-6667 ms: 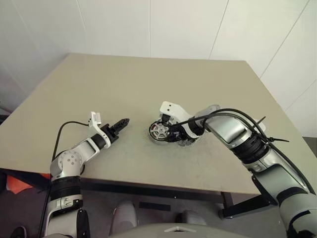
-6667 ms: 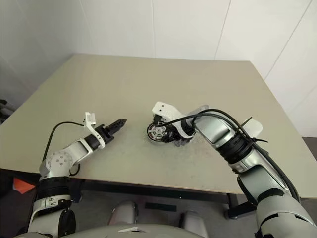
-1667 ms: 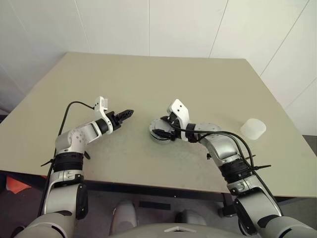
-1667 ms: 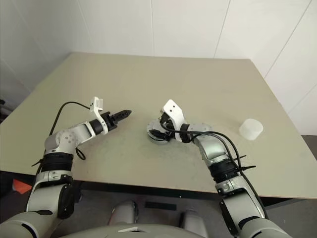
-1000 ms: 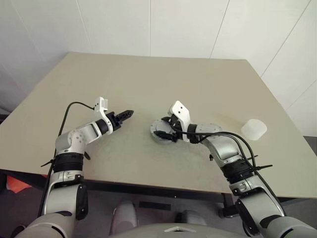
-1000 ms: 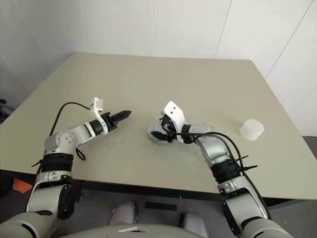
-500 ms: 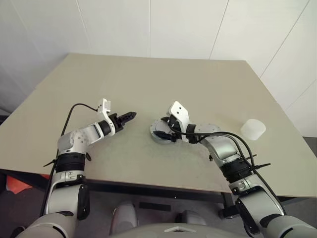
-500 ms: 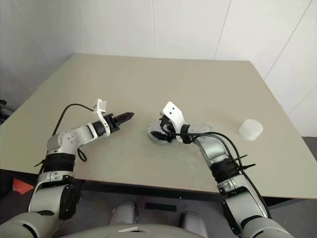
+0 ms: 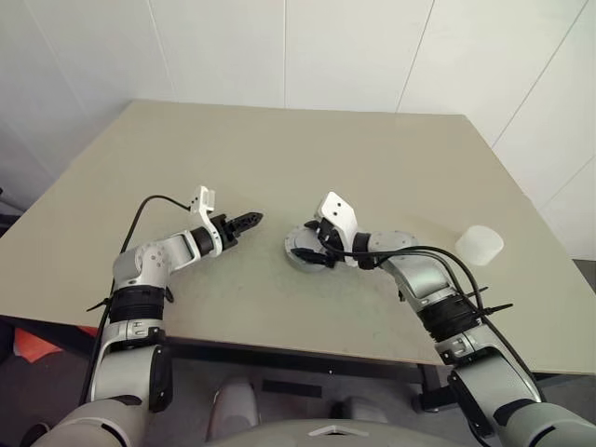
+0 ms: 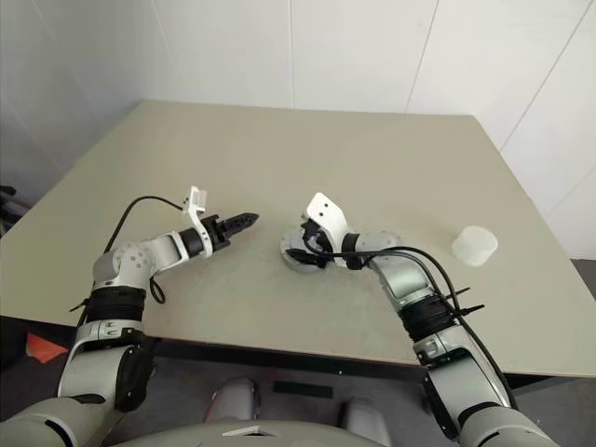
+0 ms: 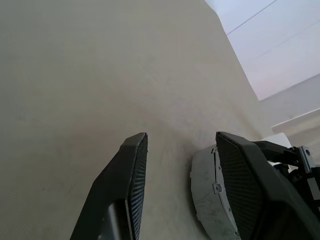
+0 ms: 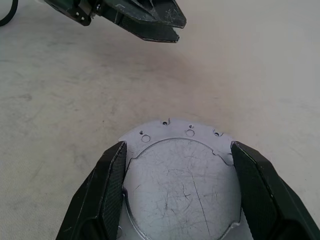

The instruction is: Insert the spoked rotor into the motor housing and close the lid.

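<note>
The motor housing (image 9: 296, 257) rests flat on the table near its middle; the left wrist view shows its silver side wall (image 11: 204, 200). A flat, scratched silver-grey disc, which I take for the lid (image 12: 182, 185), covers its top. The spoked rotor is hidden. My right gripper (image 12: 178, 145) reaches over it from the right, one finger (image 12: 107, 180) against each side of the round rim. To the left of the housing my left gripper (image 9: 253, 221) points at it, a short gap away. Its fingers (image 11: 135, 165) are open with table and part of the housing's side wall seen between them.
A translucent white cup (image 9: 479, 244) stands on the table (image 9: 279, 149) far to the right, near its edge. Cables run along both forearms. The table's front edge lies close behind both elbows.
Several seconds ago the housing was tilted with the rotor's spokes showing; now a plain silver face is up. The right elbow has swung inward, uncovering the cup. The left gripper has come closer.
</note>
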{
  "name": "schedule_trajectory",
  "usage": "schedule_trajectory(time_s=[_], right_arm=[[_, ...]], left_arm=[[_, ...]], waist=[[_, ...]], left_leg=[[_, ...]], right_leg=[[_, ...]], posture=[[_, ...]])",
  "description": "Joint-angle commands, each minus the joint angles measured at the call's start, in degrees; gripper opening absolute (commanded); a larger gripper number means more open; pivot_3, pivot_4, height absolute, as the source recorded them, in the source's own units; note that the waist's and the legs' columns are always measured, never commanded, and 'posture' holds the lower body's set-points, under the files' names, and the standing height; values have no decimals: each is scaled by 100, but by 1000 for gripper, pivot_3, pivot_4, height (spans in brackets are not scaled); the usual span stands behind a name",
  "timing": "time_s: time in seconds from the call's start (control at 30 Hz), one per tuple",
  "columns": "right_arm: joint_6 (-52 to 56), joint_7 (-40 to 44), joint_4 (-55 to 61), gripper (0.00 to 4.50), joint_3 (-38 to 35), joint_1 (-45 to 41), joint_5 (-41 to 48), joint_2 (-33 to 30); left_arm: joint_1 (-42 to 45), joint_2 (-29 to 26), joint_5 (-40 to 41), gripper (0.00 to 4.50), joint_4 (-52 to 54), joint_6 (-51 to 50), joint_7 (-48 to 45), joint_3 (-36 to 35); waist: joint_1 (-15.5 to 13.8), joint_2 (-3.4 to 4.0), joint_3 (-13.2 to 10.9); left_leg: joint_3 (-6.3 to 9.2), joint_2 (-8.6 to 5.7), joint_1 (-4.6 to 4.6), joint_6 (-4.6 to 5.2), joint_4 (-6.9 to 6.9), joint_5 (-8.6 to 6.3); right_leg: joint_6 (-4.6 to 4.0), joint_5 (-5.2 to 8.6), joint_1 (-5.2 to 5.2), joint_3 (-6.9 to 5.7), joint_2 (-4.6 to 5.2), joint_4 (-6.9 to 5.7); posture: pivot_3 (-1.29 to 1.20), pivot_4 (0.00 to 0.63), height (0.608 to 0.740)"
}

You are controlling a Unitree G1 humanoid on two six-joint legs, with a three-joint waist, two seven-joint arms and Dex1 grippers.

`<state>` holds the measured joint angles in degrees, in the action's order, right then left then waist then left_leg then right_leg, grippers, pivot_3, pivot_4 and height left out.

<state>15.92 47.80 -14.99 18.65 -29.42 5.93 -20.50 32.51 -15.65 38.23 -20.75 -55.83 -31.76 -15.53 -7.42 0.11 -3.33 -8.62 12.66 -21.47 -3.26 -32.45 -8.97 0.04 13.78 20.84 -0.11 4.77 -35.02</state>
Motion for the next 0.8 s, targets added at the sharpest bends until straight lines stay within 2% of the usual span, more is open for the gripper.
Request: schedule_trajectory(time_s=[0.03,0.17,0.2,0.27,0.43,0.6,0.73,0.8], right_arm=[[176,-1,-591,3213,127,211,-403,-274],[144,12,-603,3213,155,209,-430,-275],[140,12,-593,3213,169,209,-438,-272],[126,1,-596,3213,188,198,-451,-267],[107,-57,-606,3213,195,189,-470,-253],[139,-140,-541,3213,165,238,-465,-250],[147,-192,-523,3213,138,253,-449,-234],[146,-218,-536,3213,128,242,-450,-215]], left_arm=[[206,71,195,2299,251,-100,-105,7],[427,309,426,2299,217,-340,-173,3],[578,429,517,2117,132,-461,-200,1],[777,570,581,1687,-1,-646,-346,121],[974,659,209,20,-250,-679,-690,845],[1121,670,18,20,-523,-682,-856,1153],[1041,576,-498,20,-668,-623,-961,1837],[1002,573,-596,20,-676,-564,-997,1928]], waist=[[0,0,2],[0,-1,3],[-4,-1,3],[-10,-2,3],[14,14,20],[14,14,22],[12,19,27],[10,18,28]], left_leg=[[0,-2,0,0,3,0],[-1,-10,1,0,7,0],[-1,-10,1,0,7,0],[-1,-18,1,0,8,0],[-2,-54,14,1,22,0],[-1,-54,15,2,26,-1],[-1,-57,18,3,28,-1],[0,-62,18,3,28,-1]], right_leg=[[0,0,-1,0,1,4],[0,0,-5,-3,9,9],[0,0,-9,-4,10,12],[0,0,-15,-10,20,13],[2,0,-19,2,44,20],[3,0,-19,0,43,24],[18,9,-23,2,46,25],[41,22,-25,3,49,27]], posture=[[0,0,740],[0,0,740],[0,0,740],[0,0,740],[0,0,740],[0,0,740],[0,0,740],[0,0,740]])
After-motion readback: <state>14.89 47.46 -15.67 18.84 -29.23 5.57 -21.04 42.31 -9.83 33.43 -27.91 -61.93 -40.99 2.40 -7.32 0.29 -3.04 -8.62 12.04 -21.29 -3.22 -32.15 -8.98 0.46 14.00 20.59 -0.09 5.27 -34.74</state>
